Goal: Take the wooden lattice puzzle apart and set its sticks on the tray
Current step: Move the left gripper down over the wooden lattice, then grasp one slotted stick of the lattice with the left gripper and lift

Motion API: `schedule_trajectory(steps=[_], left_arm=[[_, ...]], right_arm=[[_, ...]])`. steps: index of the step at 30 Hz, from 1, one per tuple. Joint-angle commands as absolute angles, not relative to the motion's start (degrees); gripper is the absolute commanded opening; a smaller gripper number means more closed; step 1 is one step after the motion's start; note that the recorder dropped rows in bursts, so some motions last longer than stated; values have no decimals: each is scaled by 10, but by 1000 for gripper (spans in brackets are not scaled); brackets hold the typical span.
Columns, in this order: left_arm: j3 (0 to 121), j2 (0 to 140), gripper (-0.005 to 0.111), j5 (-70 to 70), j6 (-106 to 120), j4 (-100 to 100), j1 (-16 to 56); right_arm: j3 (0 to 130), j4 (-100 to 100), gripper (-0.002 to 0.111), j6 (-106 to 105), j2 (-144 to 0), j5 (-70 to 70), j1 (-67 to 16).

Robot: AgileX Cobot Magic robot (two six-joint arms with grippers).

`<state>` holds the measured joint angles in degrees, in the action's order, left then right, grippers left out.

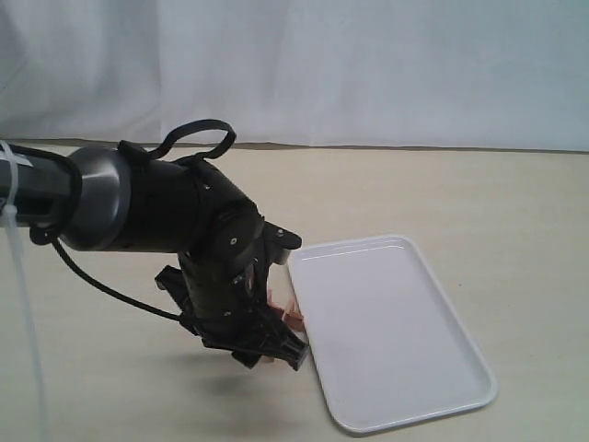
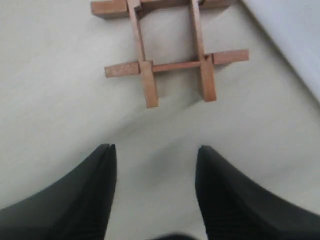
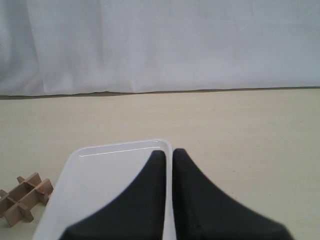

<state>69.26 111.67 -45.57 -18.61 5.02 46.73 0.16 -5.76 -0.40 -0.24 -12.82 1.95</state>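
**Lattice puzzle intact on table, outside tray**

The wooden lattice puzzle (image 2: pixel 170 55) lies flat on the table (image 1: pixel 515 203), just beside the rim of the tray (image 1: pixel 396 331) and not on it. Its sticks are interlocked. The left gripper (image 2: pixel 155 150) hangs close over the table near the puzzle, fingers spread, nothing between them. The right gripper (image 3: pixel 168 150) is clenched and empty, short of the tray.

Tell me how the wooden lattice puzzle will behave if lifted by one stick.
Probably stiff and light: the wooden lattice puzzle is thin wooden bars. It lies flat, so it shouldn't roll. Joints look slotted, so it may slip apart.
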Motion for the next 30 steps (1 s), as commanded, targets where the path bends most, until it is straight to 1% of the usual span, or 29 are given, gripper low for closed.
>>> schedule_trajectory(steps=[1,15,30], left_arm=[[687,1115,47,-401,-195,55,470],[687,1116,47,-398,-198,60,457],[687,1165,47,-393,-199,68,457]], right_arm=[[0,-53,4,-8,0,-130,19],[0,-53,4,-8,0,-130,19],[0,-53,4,-8,0,-130,19]])
